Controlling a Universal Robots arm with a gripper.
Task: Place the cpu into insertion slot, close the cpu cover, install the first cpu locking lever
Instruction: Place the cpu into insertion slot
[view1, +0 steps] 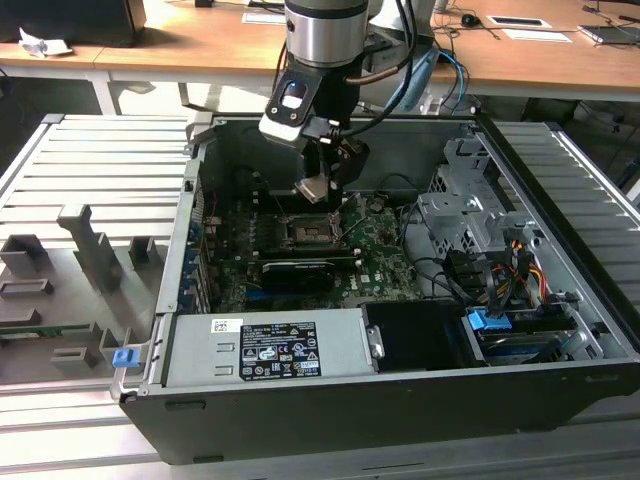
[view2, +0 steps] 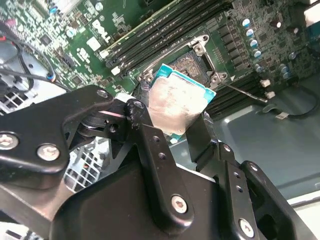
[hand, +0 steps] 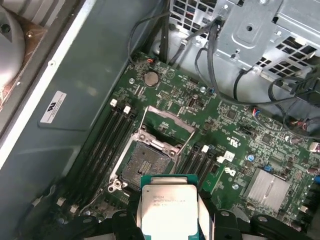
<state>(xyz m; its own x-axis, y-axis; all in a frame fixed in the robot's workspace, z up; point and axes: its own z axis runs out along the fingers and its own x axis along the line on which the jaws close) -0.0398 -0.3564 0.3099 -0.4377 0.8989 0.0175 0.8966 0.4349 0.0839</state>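
One small flat square tan-silver cpu is pinched by the black pincer, above the black, silver-rimmed square insertion slot beneath it, whose contacts could be damaged by tilted lowering.

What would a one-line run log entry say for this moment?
gripper: shut on cpu | cpu: aloft, not seated | insertion slot: empty | cpu cover: open

Clear air above insertion slot; raised cpu cover and memory slots alongside
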